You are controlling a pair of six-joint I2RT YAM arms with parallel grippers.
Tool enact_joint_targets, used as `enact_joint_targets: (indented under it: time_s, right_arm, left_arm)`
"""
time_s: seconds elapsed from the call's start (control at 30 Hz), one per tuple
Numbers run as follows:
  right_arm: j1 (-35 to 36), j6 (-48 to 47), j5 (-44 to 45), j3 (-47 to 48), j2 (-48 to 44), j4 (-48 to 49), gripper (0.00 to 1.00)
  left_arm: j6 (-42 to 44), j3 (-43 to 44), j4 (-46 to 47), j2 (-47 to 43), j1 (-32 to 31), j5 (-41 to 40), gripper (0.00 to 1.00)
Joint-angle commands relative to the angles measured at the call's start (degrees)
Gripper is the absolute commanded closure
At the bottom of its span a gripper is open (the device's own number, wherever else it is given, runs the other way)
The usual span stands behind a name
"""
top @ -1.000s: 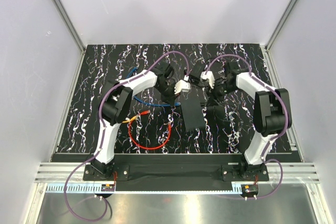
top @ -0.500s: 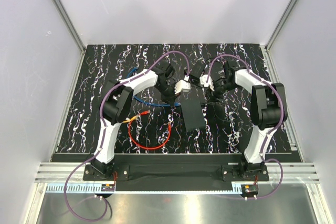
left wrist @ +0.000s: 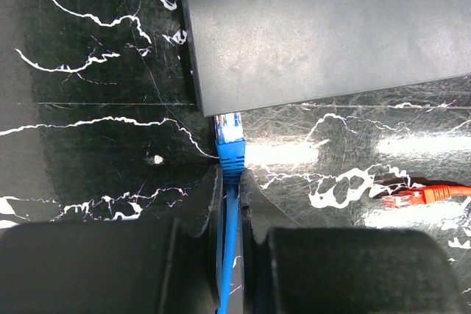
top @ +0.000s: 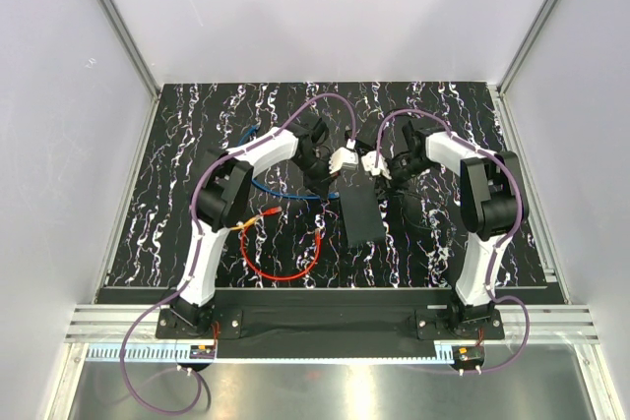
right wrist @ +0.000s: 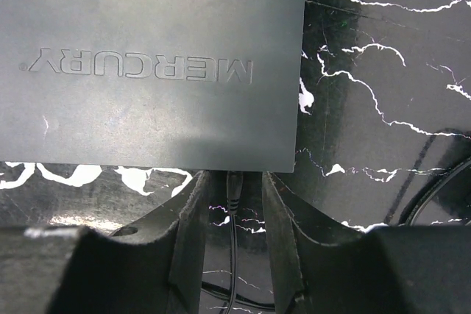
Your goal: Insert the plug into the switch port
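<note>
The flat black box (left wrist: 331,34) marked MERCURY lies in mid-table (top: 360,215). My left gripper (left wrist: 229,182) is shut on the blue cable just behind its blue plug (left wrist: 229,141). The plug's clear tip meets the box's near edge; the switch port itself is hidden under that edge. My right gripper (right wrist: 232,196) is open at the box's opposite edge (right wrist: 154,64). Its fingers (right wrist: 195,207) straddle, without touching, a small black plug (right wrist: 234,184) with a thin cord that enters the box. In the top view the left gripper (top: 335,180) and the right gripper (top: 379,180) stand at the box's far end.
A red cable (top: 281,268) loops on the table in front of the left arm; its orange plug (left wrist: 423,195) lies nearer me than the left fingers. The blue cable (top: 285,194) trails left. A black cord loop (right wrist: 441,193) lies right of the right gripper.
The right gripper has moved left to the box's far end and now straddles the black plug. The box has not shifted. The left gripper has stayed, holding the blue cable.
</note>
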Motion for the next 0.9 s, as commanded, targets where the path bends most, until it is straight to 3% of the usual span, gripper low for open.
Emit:
enact_joint_targets:
  time_s: [0.0,0.87]
  right_arm:
    - [2.07,-0.58,-0.05,1.05,0.50,1.27,0.59]
    - [4.09,6.90,3.47,-1.41,0.32,8.75,0.58]
  left_arm:
    - [-0.28,2.98,1.31,0.47,-0.13,3.35,1.00]
    - [-7.23,8.34,3.77,1.96,-2.77,7.83,1.00]
